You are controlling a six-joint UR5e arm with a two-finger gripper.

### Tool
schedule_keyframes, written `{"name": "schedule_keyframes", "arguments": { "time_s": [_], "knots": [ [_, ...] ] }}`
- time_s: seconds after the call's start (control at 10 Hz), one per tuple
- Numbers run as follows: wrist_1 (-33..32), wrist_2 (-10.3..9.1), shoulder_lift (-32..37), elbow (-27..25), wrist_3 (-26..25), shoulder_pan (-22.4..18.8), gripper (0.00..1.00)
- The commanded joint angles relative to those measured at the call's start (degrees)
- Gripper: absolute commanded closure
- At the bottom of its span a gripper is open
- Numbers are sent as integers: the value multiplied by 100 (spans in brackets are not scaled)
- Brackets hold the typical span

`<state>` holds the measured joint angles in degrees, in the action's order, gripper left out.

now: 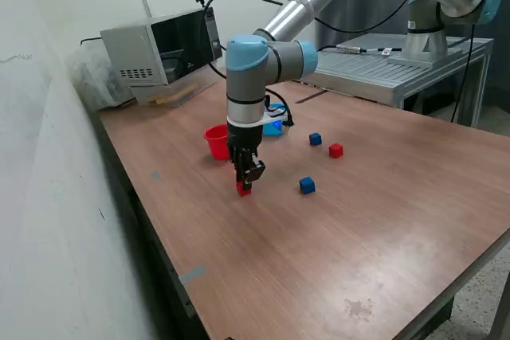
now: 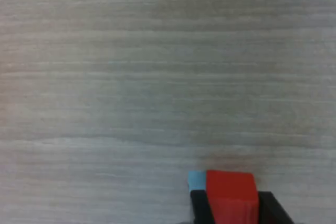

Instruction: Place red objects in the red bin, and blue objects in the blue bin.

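The gripper (image 1: 245, 183) points straight down, fingers pinched on a red cube (image 1: 244, 189) at the table (image 1: 335, 252). At about two o'clock sit a blue cube (image 1: 307, 185), another red cube (image 1: 335, 150) and a second blue cube (image 1: 315, 139). The red cup (image 1: 215, 141) stands upright at eleven o'clock; the blue cup (image 1: 274, 127) is mostly hidden behind the arm.

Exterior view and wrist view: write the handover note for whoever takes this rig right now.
Tool: down at the table, its fingers either side of a red cube; whether it is clamped or lifted, the pictures do not settle.
Red cup: upright just behind the arm. Blue cup: mostly hidden by the arm.
Loose on the table, toward the exterior view's right: second red cube, a blue cube near it, another blue cube closer to the tool.
Done: no cube visibly in a cup.
Left: all four cubes, starting with this red one.
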<state>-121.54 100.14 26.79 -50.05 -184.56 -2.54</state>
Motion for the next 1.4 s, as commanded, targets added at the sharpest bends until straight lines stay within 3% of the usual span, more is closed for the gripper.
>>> {"name": "schedule_keyframes", "arguments": {
  "time_s": [0.0, 0.5, 1.3],
  "knots": [
    [69, -92, 36, 5, 8, 16, 100],
    [613, -65, 1099, -83, 43, 384, 100],
    [684, 119, 1267, -250, 280, 1290, 100]
  ]
}}
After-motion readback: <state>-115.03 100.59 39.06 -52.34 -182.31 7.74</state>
